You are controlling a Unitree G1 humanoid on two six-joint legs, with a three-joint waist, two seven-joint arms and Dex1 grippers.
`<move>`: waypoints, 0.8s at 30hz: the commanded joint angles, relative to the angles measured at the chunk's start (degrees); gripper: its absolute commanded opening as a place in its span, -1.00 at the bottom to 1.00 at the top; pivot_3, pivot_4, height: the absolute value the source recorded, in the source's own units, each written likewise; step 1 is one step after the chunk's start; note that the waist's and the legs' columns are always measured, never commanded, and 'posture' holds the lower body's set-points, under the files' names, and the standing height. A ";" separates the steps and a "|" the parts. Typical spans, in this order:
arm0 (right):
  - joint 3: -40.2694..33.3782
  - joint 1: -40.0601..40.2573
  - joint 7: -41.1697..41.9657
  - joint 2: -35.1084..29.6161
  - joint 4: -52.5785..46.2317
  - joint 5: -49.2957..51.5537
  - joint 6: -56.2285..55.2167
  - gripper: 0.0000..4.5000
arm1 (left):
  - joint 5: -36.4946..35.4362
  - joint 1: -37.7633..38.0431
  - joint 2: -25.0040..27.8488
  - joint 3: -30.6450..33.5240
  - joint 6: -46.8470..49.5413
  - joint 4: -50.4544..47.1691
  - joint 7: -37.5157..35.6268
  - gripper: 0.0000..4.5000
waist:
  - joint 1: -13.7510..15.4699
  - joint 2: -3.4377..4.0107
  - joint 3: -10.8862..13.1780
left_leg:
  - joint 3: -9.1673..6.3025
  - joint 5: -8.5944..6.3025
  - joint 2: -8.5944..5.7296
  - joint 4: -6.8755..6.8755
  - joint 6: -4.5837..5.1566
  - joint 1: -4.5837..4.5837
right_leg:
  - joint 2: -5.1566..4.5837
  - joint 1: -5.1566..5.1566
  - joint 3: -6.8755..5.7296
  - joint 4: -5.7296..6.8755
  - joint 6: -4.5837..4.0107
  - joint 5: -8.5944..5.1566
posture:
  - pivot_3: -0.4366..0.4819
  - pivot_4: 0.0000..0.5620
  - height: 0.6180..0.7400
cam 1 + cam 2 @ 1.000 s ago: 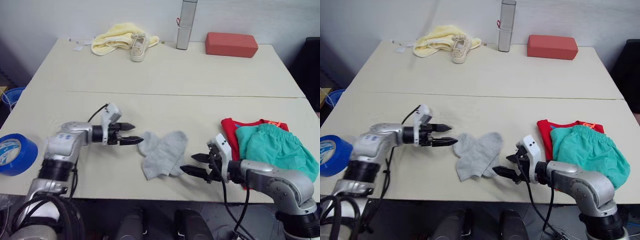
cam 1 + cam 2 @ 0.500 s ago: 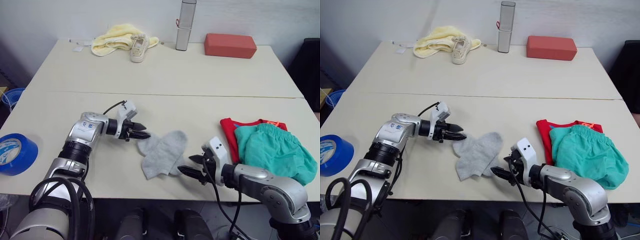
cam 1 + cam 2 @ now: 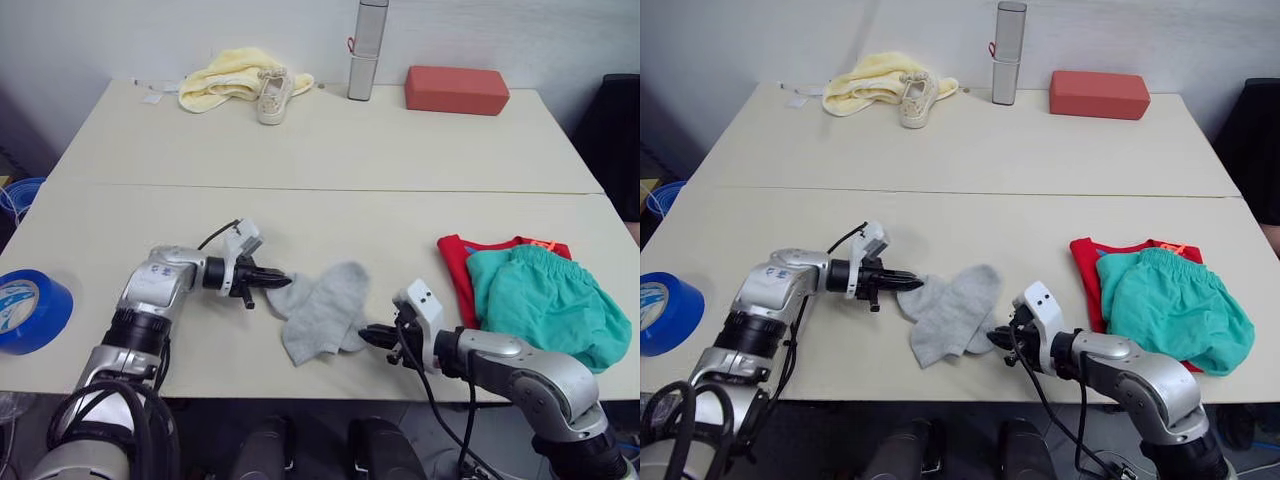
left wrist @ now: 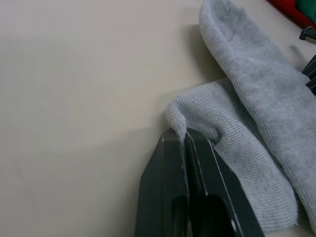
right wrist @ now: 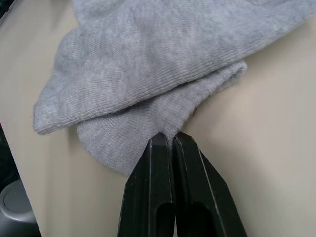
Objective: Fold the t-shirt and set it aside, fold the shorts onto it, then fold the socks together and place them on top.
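The pair of light grey knit ankle socks (image 3: 322,309) lies overlapped near the front edge of the pale beige table (image 3: 330,140), in the lower middle of the head views. The right gripper (image 3: 374,334), at lower centre-right, has its two black fingers pressed together on the socks' right edge, a pinch of knit caught between the tips in its wrist view. The left gripper (image 3: 280,277), left of centre, likewise clamps the socks' upper left edge, the fabric puckered up at its tips. At the right, the teal-green shorts (image 3: 545,303) rest folded on the bright red t-shirt (image 3: 461,271). At the left edge sits a blue tape roll (image 3: 31,308). Along the top lie a pale yellow cloth (image 3: 225,78), a white shoe (image 3: 270,96), a grey upright cylinder (image 3: 366,48) and a red block (image 3: 456,90).
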 commanded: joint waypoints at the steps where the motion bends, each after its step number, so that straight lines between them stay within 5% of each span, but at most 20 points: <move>1: -0.17 -1.80 3.40 -3.13 2.25 -1.41 -0.81 -0.99 | -2.89 4.45 0.98 2.40 5.89 -9.36 3.28 -1.00 | -0.10 0.03 0.01 | 0.00 0.00 0.00 0.00 0.00 0.00 | -0.01 0.00 0.00 0.00 0.00 0.00 | -0.05 -0.47 1.00; 11: 0.11 -7.47 8.93 -6.01 9.51 -3.38 -1.63 -0.99 | -7.77 17.01 -1.44 8.69 13.98 -28.78 15.73 -1.00 | -0.28 0.06 0.03 | -0.08 0.00 -0.01 -0.01 -0.02 0.00 | -0.03 0.07 -0.04 -0.04 0.00 0.00 | -0.05 -0.47 1.00; 13: -1.25 -7.54 10.46 -6.35 9.31 -0.40 2.03 -0.80 | -8.80 18.30 -1.30 9.66 14.01 -29.82 16.51 -1.00 | -0.25 0.07 0.04 | -0.08 0.00 -0.01 -0.02 -0.02 0.00 | -0.03 0.07 -0.04 -0.05 0.00 0.00 | -0.05 -0.47 1.00; 16: -2.07 -7.39 11.33 -6.48 8.86 0.02 2.09 -0.43 | -8.75 18.71 -0.55 10.33 12.48 -29.36 17.47 -0.71 | -0.15 0.07 0.04 | -0.10 -0.01 -0.01 -0.02 -0.04 0.01 | -0.03 0.09 -0.06 -0.08 0.00 0.00 | -0.05 -0.47 1.00; 24: -6.78 -6.91 18.60 -12.17 8.99 4.03 2.61 0.75 | -11.13 17.73 3.25 15.94 11.93 -27.81 18.31 0.38 | 0.33 0.13 0.09 | -0.10 -0.10 -0.02 -0.01 -0.14 -0.01 | -0.05 0.08 -0.06 -0.14 0.00 0.00 | -0.05 -0.47 1.00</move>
